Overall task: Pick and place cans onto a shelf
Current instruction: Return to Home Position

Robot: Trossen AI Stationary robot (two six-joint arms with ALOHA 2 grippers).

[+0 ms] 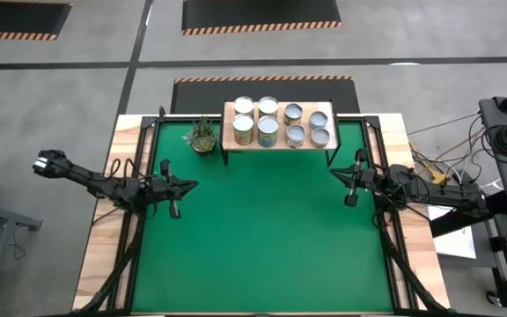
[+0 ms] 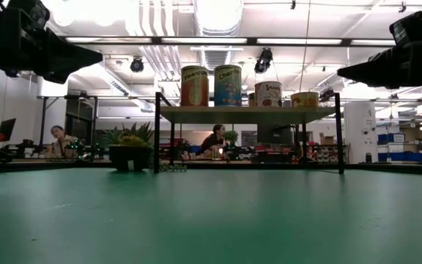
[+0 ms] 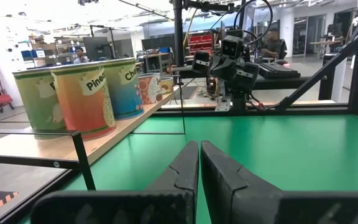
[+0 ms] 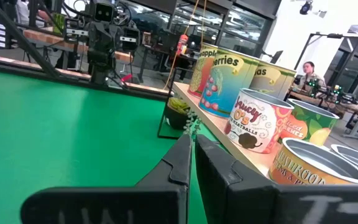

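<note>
Eight cans [image 1: 280, 123] on the shelf [image 1: 228, 141]; arms go home.
Left claw [image 3: 198, 149] and right claw [image 4: 191, 138] are pressed together (nothing held); I'd retract slowly, clear of the shelf.

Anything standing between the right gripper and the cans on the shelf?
Nothing visible: only bare green mat lies between the right gripper and the shelf with the cans. The potted plant stands beside its far end.

Grey floor [image 1: 69, 97] surrounds the counter [image 1: 415, 264], with black mats [image 1: 260, 12] edged in hazard stripes beyond its far edge. Bright ceiling lights [image 2: 218, 13] and white ducts [image 2: 152, 51] hang above desks [image 4: 353, 111] where people [image 2: 215, 139] sit
</note>
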